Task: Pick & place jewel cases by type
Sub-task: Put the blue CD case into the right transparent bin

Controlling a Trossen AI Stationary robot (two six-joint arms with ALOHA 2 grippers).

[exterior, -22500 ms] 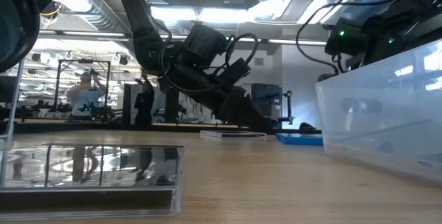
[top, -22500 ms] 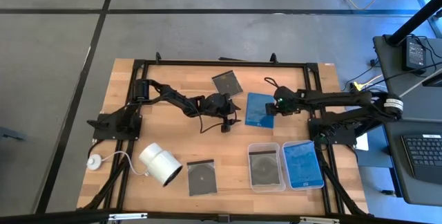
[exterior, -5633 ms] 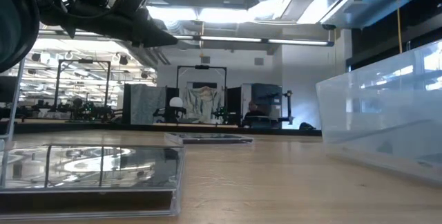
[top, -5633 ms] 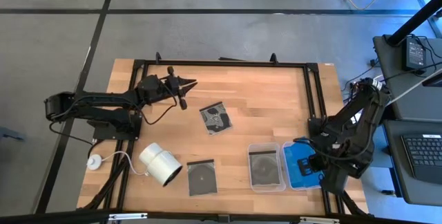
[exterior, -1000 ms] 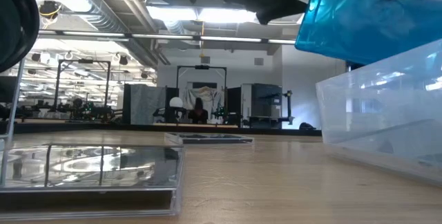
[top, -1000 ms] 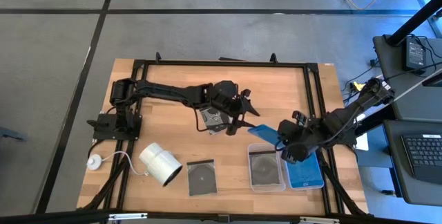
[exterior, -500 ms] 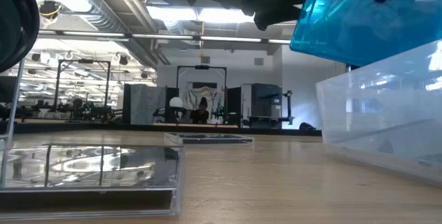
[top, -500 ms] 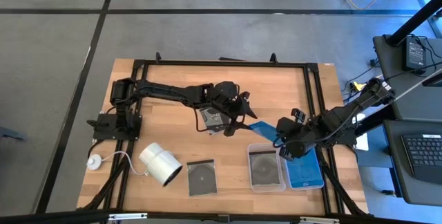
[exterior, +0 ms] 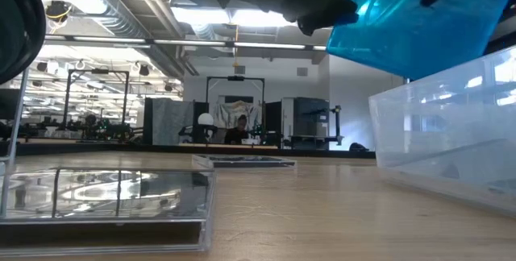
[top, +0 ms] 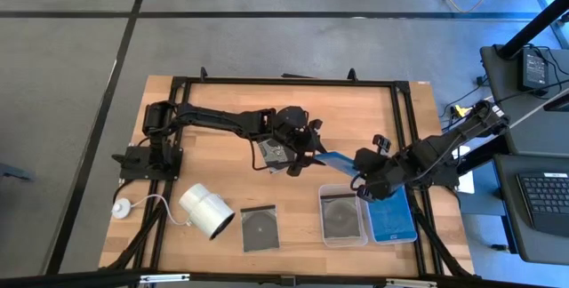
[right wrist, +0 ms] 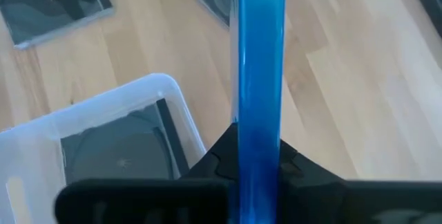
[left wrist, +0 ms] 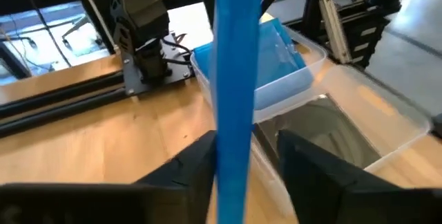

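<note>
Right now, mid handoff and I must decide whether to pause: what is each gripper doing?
Left gripper: fingers around the blue jewel case, partly open, grip uncertain.
Right gripper: shut on the blue jewel case.

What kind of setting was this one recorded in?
Probably a robotics lab or workshop: exposed ceiling ducts, more equipment racks in the room beyond, and a desk with a keyboard beside the wooden table.

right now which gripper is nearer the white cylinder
Left. The left gripper is at mid-table, right of and behind the white cylinder. The right gripper, shut on the blue case, is farther right, above the trays.
</note>
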